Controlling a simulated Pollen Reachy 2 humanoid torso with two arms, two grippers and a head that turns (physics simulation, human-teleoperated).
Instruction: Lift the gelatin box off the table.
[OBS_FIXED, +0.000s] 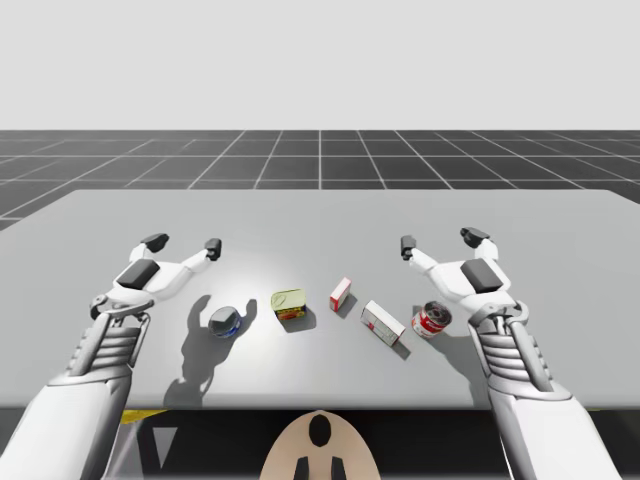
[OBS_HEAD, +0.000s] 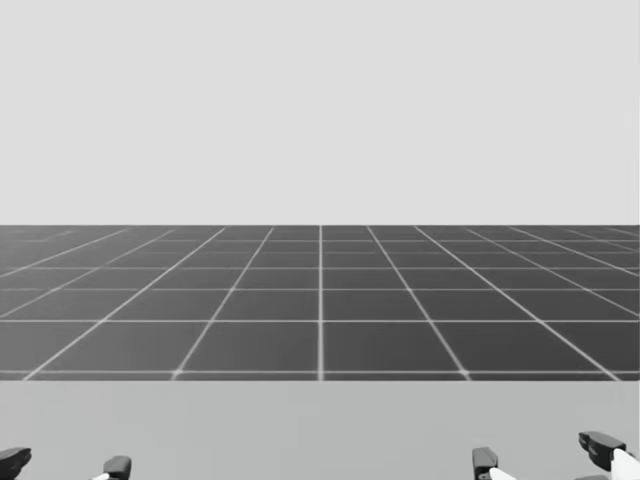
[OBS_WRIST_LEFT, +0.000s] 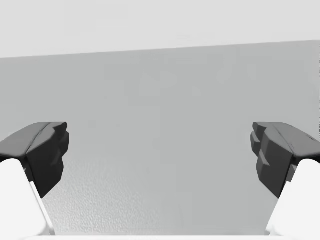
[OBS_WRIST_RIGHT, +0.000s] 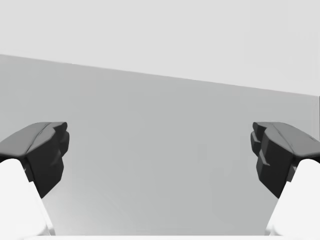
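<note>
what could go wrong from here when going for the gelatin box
1. Two boxes lie close together, the small red box and the flat white and red box, so the wrong one might get grabbed or the neighbour bumped.
2. The red can appears to stand upright close by my right arm. My right gripper, now open, could knock it over on the way in.

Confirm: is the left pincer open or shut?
Open. The left pincer has its fingers wide apart, with bare table between them, holding nothing.
</note>
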